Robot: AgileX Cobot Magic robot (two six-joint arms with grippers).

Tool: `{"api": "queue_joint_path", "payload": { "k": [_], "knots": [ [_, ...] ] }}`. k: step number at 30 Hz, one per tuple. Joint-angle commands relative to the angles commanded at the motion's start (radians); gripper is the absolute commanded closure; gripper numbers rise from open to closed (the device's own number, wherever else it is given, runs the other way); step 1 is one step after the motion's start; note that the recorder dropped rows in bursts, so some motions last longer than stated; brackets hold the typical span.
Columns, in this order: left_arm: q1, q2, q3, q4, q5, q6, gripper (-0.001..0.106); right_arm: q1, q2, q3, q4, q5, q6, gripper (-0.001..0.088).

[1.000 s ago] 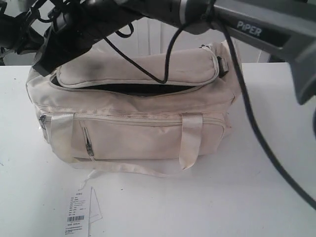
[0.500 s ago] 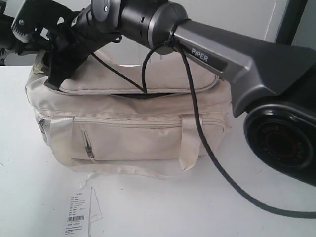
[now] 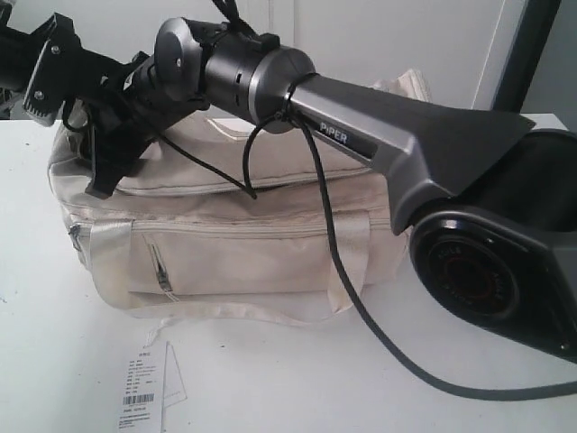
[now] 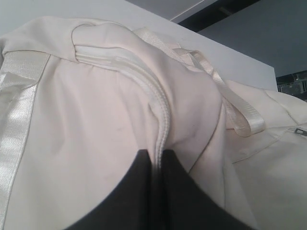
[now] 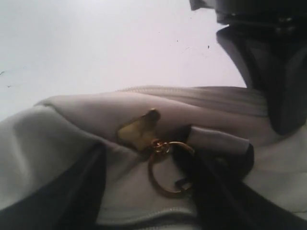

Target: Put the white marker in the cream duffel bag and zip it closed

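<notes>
1. Presently the white marker shows in no view; where it lies cannot be told.
2. The cream duffel bag (image 3: pixel 252 257) sits upright on the white table (image 3: pixel 297 397), front pocket facing the exterior camera. Along the stretch on show, its top zip line (image 3: pixel 297 179) is still open, with the flap lying flat on the body.
3. The left gripper (image 4: pixel 154 153) is shut on nothing at a raised ridge of the bag's zip seam (image 4: pixel 160 122). The two dark fingers (image 4: pixel 136 191) are pressed together with nothing between them.
4. The right gripper (image 5: pixel 151 143) stands with its jaws apart over the bag's fabric and grips nothing. A brass-coloured zipper pull (image 5: pixel 139 132) and its ring (image 5: pixel 165 175) lie in the gap. The ring is close against one finger (image 5: pixel 216 182); contact cannot be confirmed.
5. The right arm (image 3: pixel 406 144) reaches across above the bag to its left end, where both wrists crowd together. In the exterior view the two claws cannot be told apart there.
6. A black cable (image 3: pixel 347 280) hangs from that arm across the bag's front and over one webbing handle (image 3: pixel 353 248).
7. The front pocket's pull (image 3: pixel 164 275) hangs down.
8. A paper tag (image 3: pixel 144 383) with a barcode lies flat on the table, near the bag's front left corner.
</notes>
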State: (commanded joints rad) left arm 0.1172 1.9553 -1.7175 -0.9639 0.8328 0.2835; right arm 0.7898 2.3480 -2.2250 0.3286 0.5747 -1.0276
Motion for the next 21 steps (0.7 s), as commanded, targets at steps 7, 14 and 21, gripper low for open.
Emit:
{"api": "queue_joint_path", "payload": {
  "k": [7,14,21],
  "knots": [
    [0.000,0.000,0.000,0.000,-0.002,0.000,0.105,0.000,0.016,0.000,-0.063,-0.124,0.000,0.0346],
    [0.000,0.000,0.000,0.000,-0.005,0.000,0.105,0.000,0.035,0.000,-0.054,-0.122,0.010,0.0383],
    [0.000,0.000,0.000,0.000,-0.009,0.003,0.105,0.000,0.035,0.000,-0.008,-0.050,0.031,0.0697]
  ]
}}
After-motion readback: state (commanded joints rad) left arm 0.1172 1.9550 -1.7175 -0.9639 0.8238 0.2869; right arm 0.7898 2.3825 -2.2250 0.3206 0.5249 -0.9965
